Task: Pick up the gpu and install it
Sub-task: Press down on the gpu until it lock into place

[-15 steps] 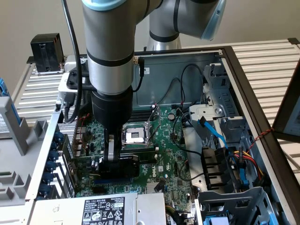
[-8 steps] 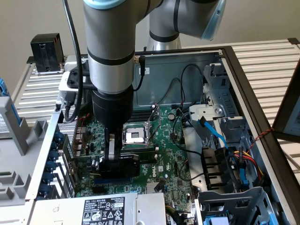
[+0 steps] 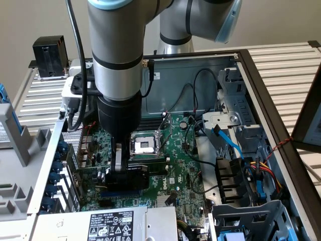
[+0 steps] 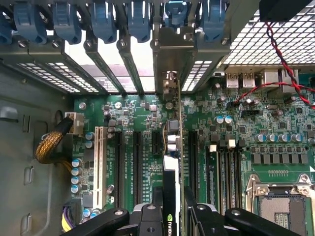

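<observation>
My gripper is down inside the open computer case, over the big green motherboard. It is shut on the gpu, which appears there as a dark card standing on edge. In the wrist view the gpu is seen edge-on, running up between the black fingers of my gripper. It stands in line with the black expansion slots on the motherboard. Its silvery end bracket stands against the case's rear slot openings. Whether the card's edge sits fully in a slot, I cannot tell.
Blue slot latches line the rear wall. A white slot and the open CPU socket flank the card. A red-and-black wire, blue cables, a drive cage and the power supply crowd the case.
</observation>
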You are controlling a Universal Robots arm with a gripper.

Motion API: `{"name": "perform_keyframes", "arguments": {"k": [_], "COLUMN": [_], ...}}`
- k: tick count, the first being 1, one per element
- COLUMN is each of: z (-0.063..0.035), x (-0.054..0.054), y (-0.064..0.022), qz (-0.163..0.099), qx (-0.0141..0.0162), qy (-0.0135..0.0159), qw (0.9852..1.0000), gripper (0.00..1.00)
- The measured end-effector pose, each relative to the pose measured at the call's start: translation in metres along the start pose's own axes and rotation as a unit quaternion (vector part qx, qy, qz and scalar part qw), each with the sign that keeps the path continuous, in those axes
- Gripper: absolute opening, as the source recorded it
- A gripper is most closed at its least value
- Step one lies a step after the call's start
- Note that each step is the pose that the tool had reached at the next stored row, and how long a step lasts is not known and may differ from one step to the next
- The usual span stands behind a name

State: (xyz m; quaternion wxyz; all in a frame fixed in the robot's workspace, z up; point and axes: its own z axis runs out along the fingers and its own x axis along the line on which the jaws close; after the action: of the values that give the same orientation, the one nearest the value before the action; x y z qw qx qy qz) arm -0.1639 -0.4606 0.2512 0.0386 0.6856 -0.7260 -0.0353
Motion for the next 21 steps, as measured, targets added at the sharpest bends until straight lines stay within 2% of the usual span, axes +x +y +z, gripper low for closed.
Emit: {"name": "perform_keyframes", "arguments": {"k": [21], "z": [0.0], "x": [-0.0006], "y": [-0.0009], "qz": [0.001], "qx": [0.0002], "qy": [-0.0002], "qw": [1.0], "gripper": [0.26]}}
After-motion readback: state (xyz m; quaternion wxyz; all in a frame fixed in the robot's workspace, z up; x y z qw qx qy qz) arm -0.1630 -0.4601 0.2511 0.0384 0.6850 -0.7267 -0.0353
